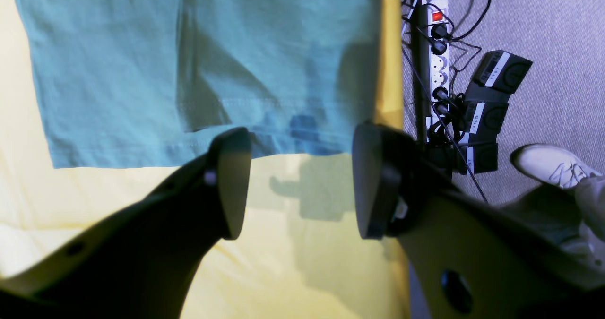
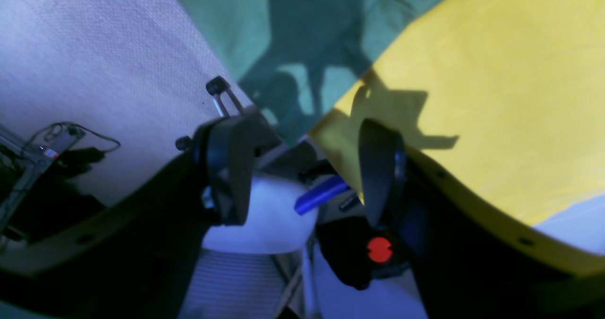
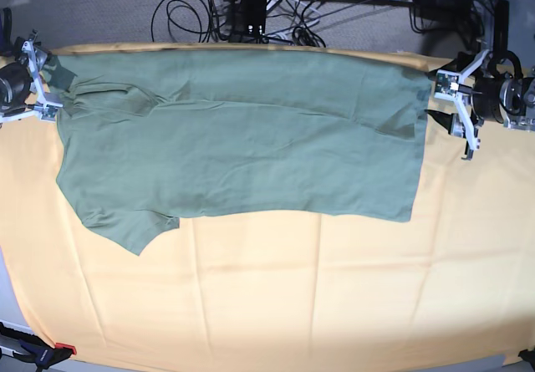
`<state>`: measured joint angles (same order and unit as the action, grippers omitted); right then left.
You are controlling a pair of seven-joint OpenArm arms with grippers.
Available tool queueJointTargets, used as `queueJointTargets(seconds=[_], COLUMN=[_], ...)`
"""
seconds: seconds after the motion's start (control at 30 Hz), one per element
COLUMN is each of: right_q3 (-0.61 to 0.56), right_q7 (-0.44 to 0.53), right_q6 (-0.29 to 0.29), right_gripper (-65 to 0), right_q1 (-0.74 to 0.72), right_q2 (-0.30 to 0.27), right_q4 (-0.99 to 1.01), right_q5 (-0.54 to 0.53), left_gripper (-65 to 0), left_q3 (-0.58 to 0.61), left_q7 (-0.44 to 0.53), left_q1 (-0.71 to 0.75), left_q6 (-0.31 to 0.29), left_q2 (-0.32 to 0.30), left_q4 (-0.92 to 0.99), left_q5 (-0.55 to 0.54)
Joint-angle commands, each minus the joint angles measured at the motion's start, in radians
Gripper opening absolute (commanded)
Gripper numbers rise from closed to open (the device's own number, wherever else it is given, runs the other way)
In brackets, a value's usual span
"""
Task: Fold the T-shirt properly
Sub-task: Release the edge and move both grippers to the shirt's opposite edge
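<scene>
The T-shirt (image 3: 242, 138) is spread flat along the cloth's (image 3: 292, 297) far edge (folded lengthwise), flanked by the left gripper (image 1: 300, 182) and right gripper (image 2: 302, 168), jaws spread and nothing gripped

The plain sage-green short-sleeved T-shirt of thin fabric (image 3: 242, 142) carries no print and reads bluish teal in the wrist views. Under it lies a large yellow-orange cloth (image 3: 276, 297), also unpatterned. The floor is grey woven carpet (image 1: 543, 21), crossed by a white power strip with a red switch (image 1: 437, 54) and black cables (image 3: 180, 17).
</scene>
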<state>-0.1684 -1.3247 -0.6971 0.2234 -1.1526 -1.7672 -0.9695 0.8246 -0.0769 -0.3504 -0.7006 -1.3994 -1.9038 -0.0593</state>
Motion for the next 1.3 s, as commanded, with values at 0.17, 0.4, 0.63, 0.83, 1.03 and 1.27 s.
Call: queueJointTargets(seconds=[0.17,0.4,0.63,0.83,1.03,1.27], right_q3=[0.014,0.014,0.014,0.014,0.014,0.014], right_q7=[-0.004,0.005,0.049,0.118,0.188,0.201], right_q6=[-0.001,-0.001,0.002,0.047,0.100,0.121], right_gripper=[-27.7,-27.7,-27.7,-27.7,-27.7,-27.7], right_q1=[-0.106,-0.273,-0.384,-0.387,-0.387,-0.387], right_q2=[-0.106,-0.163,-0.155,-0.155,-0.139,-0.076], right_q4=[-0.007,-0.004,-0.004,-0.004,-0.004,-0.004], right_q5=[-0.166,-0.288,-0.280,-0.149,-0.021,0.031], left_gripper=[-30.6,-30.6,-30.6,-30.5,-30.5,-30.5], left_q3=[-0.013,-0.013,-0.015,-0.030,-0.141,-0.148], left_q7=[-0.116,-0.246,-0.271,-0.272,-0.306,-0.321], left_q1=[-0.105,-0.280,-0.397,-0.465,-0.464,-0.447], left_q6=[0.002,0.066,0.148,0.045,0.002,0.002], left_q2=[-0.045,-0.046,0.021,0.207,0.436,0.628], left_q4=[-0.047,-0.008,0.230,0.677,1.106,1.310], left_q5=[-0.163,-0.498,-0.672,-0.900,-1.056,-1.054])
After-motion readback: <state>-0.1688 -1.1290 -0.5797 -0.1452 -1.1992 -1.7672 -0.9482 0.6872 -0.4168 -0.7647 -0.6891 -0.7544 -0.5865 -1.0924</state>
